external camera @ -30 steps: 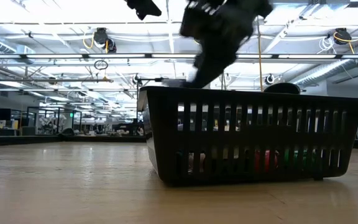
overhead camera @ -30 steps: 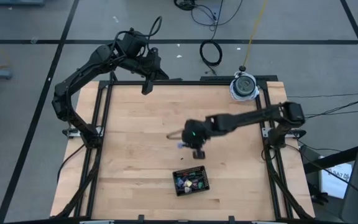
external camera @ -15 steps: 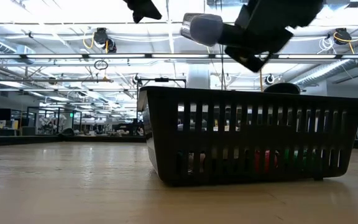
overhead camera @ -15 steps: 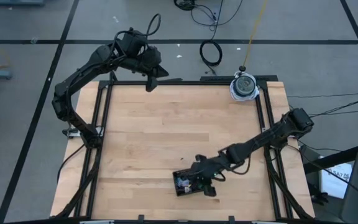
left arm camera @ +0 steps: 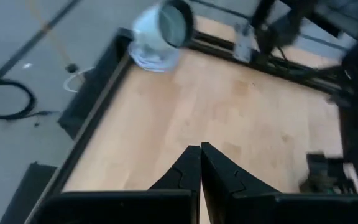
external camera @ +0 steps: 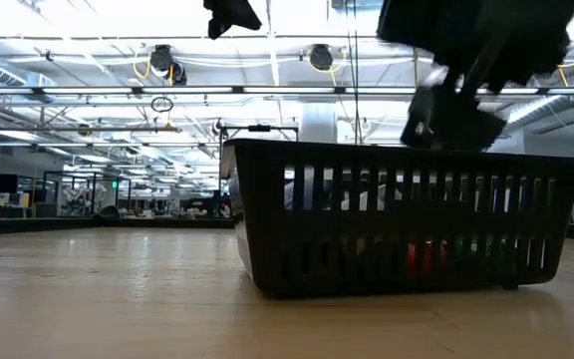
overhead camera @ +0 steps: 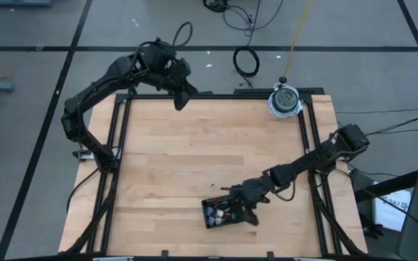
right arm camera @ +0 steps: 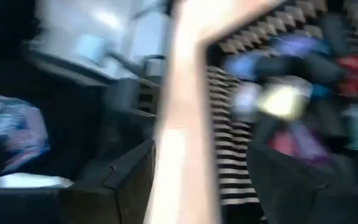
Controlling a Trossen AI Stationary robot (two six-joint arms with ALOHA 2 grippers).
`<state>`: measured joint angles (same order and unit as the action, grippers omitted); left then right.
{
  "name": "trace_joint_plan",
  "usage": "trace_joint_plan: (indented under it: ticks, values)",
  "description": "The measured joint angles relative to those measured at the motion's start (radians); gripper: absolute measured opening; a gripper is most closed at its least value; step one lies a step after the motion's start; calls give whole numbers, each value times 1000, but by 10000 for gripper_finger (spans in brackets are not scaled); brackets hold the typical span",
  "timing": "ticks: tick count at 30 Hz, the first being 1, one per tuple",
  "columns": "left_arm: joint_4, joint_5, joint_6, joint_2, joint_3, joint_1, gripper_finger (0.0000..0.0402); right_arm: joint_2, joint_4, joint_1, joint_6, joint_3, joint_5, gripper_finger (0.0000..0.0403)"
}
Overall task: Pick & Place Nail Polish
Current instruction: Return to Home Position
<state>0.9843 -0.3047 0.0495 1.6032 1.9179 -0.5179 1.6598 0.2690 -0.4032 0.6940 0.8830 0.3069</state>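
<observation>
A black slotted basket (overhead camera: 224, 211) stands near the table's front edge, right of the middle. It fills the low view (external camera: 397, 219). Several nail polish bottles (overhead camera: 217, 212) lie in it; red and green ones show through the slots (external camera: 424, 257), and blurred purple, red and blue ones show in the right wrist view (right arm camera: 309, 62). My right gripper (overhead camera: 238, 208) hangs open just over the basket's right part (external camera: 454, 112), its fingers wide apart (right arm camera: 207, 171) with nothing between them. My left gripper (overhead camera: 182, 101) is shut, raised above the table's far edge (left arm camera: 199, 152).
A white round object (overhead camera: 285, 100) sits at the table's far right corner and shows again in the left wrist view (left arm camera: 163, 31). Black frame rails (overhead camera: 117, 156) run along the table's sides. Bare wood (overhead camera: 194, 145) lies between the basket and the far edge.
My right gripper has swung from the table's middle toward the near edge and come down over the basket, turning as it went. The basket has stayed in place.
</observation>
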Motion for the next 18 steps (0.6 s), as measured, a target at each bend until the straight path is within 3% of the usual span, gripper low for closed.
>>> trace_joint_plan:
  ticks: [3, 6, 8, 10, 15, 18]
  values:
    - [67, -55, 94, -19, -2, 24, 8, -82, 7, 9, 17, -22, 56, 246]
    - [25, -174, 156, -84, -35, 80, 8, -238, 2, -14, -40, -69, -31, 250]
    - [-18, -246, 192, -160, -119, 118, 8, -375, -18, -36, -102, -112, -109, 250]
    - [-115, -242, 195, -256, -258, 158, 8, -516, -21, -68, -172, -177, -203, 248]
    - [-431, -122, 75, -584, -744, 206, 8, -846, 52, -136, -284, -430, -493, 248]
    - [-579, -25, 7, -783, -996, 226, 8, -1012, 130, -131, -339, -579, -554, 249]
